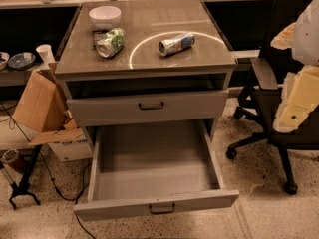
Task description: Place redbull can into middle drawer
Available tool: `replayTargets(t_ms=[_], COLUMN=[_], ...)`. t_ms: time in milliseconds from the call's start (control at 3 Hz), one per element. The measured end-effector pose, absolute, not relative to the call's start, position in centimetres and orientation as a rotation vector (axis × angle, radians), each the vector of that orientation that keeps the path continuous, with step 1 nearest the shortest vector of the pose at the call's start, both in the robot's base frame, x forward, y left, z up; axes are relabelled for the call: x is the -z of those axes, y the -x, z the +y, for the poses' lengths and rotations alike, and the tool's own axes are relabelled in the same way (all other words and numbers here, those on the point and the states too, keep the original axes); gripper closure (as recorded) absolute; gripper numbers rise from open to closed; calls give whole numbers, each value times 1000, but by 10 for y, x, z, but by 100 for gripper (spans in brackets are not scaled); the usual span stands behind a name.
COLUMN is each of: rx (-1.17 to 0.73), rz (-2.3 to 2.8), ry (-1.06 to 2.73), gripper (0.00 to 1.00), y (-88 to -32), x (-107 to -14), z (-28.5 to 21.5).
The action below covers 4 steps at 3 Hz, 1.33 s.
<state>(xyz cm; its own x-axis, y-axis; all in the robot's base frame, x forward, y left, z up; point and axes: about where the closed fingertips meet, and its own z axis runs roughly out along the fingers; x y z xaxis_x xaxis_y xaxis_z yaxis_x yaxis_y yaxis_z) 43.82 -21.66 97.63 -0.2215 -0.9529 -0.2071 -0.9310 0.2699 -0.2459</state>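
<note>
Grey metal, middle drawer [149,163]: pulled wide open, plain boxy inside in full view, dark bar handle on its front; low and to the left of the gripper.
Redbull can [176,43]: lying on its side on the cabinet top [164,19], silver with blue patches; up and left of the gripper, well apart from it, outside the drawer.
Gripper [299,103]: cream and white shape at the right edge of the view, beyond the cabinet's right side, in front of the black office chair [264,73]; spread or closed, I cannot tell.
Green-and-white can [110,42]: on its side, left of the redbull can, farther from the gripper.
White bowl [104,16]: upright, behind the green-and-white can.
Upper drawer front [149,106]: just above the open drawer, with a like handle.
Cardboard box [37,101]: on the cabinet's far side from the gripper.
</note>
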Motion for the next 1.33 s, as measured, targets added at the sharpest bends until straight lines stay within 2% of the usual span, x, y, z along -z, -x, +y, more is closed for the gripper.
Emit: replayTargets(t_ms=[333, 667, 1333], rx=[98, 25, -200], rz=[2229, 2205, 2168], ry=[1719, 1640, 1287], gripper=[0, 0, 0], y=[-439, -474, -587], x=[-977, -973, -971], z=[-216, -198, -132])
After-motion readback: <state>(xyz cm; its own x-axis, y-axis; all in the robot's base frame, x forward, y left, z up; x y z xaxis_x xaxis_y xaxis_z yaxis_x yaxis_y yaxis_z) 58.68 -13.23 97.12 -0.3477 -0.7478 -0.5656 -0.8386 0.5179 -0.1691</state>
